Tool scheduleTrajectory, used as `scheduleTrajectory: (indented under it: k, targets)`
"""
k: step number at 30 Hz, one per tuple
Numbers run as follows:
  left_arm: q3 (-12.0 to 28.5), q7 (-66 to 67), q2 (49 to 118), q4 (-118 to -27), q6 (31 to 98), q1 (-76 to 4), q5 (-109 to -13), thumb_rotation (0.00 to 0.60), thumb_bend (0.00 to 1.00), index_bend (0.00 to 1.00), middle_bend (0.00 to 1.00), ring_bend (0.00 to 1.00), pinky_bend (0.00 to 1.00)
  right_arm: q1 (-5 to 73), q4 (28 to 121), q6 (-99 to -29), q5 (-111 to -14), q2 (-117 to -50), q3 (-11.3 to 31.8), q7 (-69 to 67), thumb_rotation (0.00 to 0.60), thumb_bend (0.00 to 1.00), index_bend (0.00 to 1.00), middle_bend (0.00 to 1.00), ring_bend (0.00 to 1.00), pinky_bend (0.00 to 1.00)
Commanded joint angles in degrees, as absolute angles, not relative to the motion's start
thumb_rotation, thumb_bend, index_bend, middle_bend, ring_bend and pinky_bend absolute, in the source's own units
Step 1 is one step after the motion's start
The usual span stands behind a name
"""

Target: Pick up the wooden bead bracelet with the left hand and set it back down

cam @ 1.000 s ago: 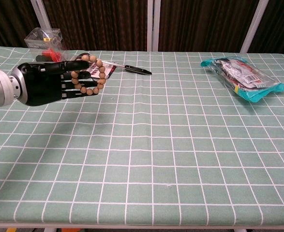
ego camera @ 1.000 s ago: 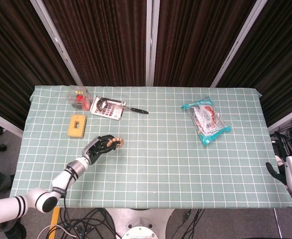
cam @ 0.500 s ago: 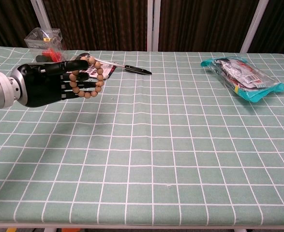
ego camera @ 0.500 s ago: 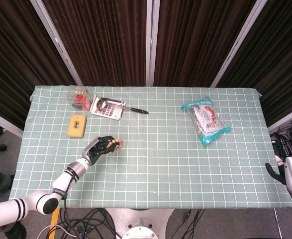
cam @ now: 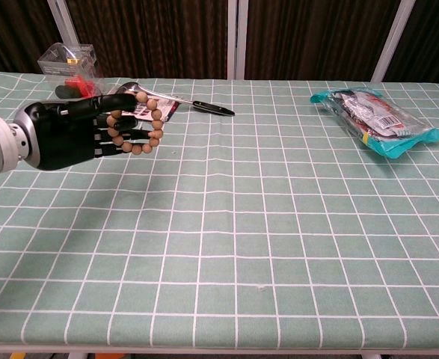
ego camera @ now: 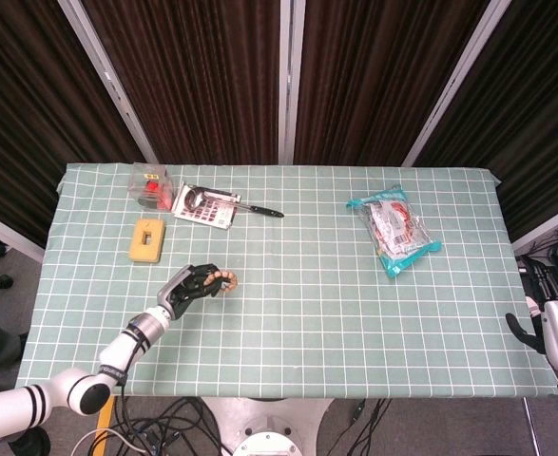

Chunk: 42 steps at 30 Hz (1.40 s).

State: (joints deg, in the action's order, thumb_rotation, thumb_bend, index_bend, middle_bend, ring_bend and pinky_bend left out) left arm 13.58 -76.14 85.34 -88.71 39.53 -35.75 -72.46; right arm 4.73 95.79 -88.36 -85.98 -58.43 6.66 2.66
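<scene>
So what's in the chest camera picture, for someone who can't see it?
A black robot left hand holds a wooden bead bracelet above a green checked tablecloth. A teal snack packet lies far right.

The left robot hand is covering part of the bracelet, so its whole loop is not showing. The right robot hand, beyond the worktop's right edge, is being cut off by the frame edge; its fingers are too small to tell.
</scene>
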Motion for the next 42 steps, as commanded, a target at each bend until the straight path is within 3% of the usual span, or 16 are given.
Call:
scheduleTrajectory:
  k: [1, 4, 7, 10, 12, 14, 16, 22, 25, 34, 42]
  targets:
    - [13.8, -76.1, 85.2, -89.0, 39.5, -35.5, -72.8, 0.524, 0.38, 0.66, 0.74, 0.33, 0.12, 4.7, 95.9, -88.5, -86.1, -58.3, 6.7, 2.8, 0.600, 0.15, 0.09, 0.16, 0.00, 0.00]
    - [13.8, -75.7, 85.1, -89.1, 39.5, -35.3, -73.1, 0.530, 0.41, 0.67, 0.74, 0.34, 0.12, 4.7, 96.0, -88.6, -86.3, -58.3, 6.7, 2.9, 0.600, 0.15, 0.09, 0.16, 0.00, 0.00]
    - [14.0, -75.7, 85.0, -89.4, 39.2, -35.2, -72.9, 0.587, 0.42, 0.69, 0.76, 0.35, 0.12, 4.7, 96.0, -88.7, -86.5, -58.3, 6.6, 2.8, 0.600, 0.15, 0.09, 0.16, 0.00, 0.00]
    - [14.0, -75.2, 84.8, -89.8, 39.3, -35.0, -73.1, 0.598, 0.42, 0.71, 0.77, 0.36, 0.12, 4.6, 95.9, -88.5, -86.4, -58.4, 6.5, 2.7, 0.600, 0.15, 0.10, 0.16, 0.00, 0.00]
    - [14.0, -74.9, 84.8, -90.1, 39.5, -34.8, -73.4, 0.545, 0.41, 0.71, 0.77, 0.36, 0.12, 4.6, 95.9, -88.6, -86.4, -58.4, 6.5, 2.6, 0.600, 0.15, 0.10, 0.16, 0.00, 0.00]
    - [13.9, -74.6, 84.8, -90.3, 39.7, -34.6, -73.7, 0.437, 0.40, 0.70, 0.76, 0.36, 0.12, 4.6, 95.9, -88.6, -86.4, -58.4, 6.5, 2.6, 0.600, 0.15, 0.10, 0.16, 0.00, 0.00]
    - [13.9, -74.7, 84.8, -90.5, 39.8, -34.5, -74.1, 0.367, 0.39, 0.70, 0.76, 0.36, 0.12, 4.6, 95.8, -88.7, -86.5, -58.4, 6.5, 2.6, 0.600, 0.15, 0.10, 0.16, 0.00, 0.00]
    - [13.6, -73.1, 84.7, -90.3, 41.6, -34.2, -76.3, 0.059, 0.32, 0.67, 0.74, 0.36, 0.12, 4.4, 96.1, -89.2, -86.6, -58.0, 6.7, 2.9, 0.600, 0.15, 0.10, 0.16, 0.00, 0.00]
    - [13.1, -71.2, 84.7, -89.8, 42.8, -34.3, -77.6, 0.003, 0.33, 0.65, 0.70, 0.36, 0.12, 4.4, 96.1, -89.3, -86.6, -57.9, 6.7, 2.9, 0.600, 0.15, 0.10, 0.16, 0.00, 0.00]
    - [11.3, -56.9, 86.8, -83.6, 49.4, -34.8, -81.9, 0.078, 0.33, 0.60, 0.67, 0.36, 0.13, 4.4, 95.9, -89.7, -86.6, -57.1, 7.2, 2.5, 0.600, 0.15, 0.10, 0.16, 0.00, 0.00]
    - [10.7, -51.7, 87.9, -82.0, 48.5, -35.5, -78.9, 0.094, 0.34, 0.64, 0.73, 0.41, 0.13, 4.6, 97.1, -90.4, -86.9, -54.5, 8.0, 3.9, 0.600, 0.15, 0.10, 0.16, 0.00, 0.00]
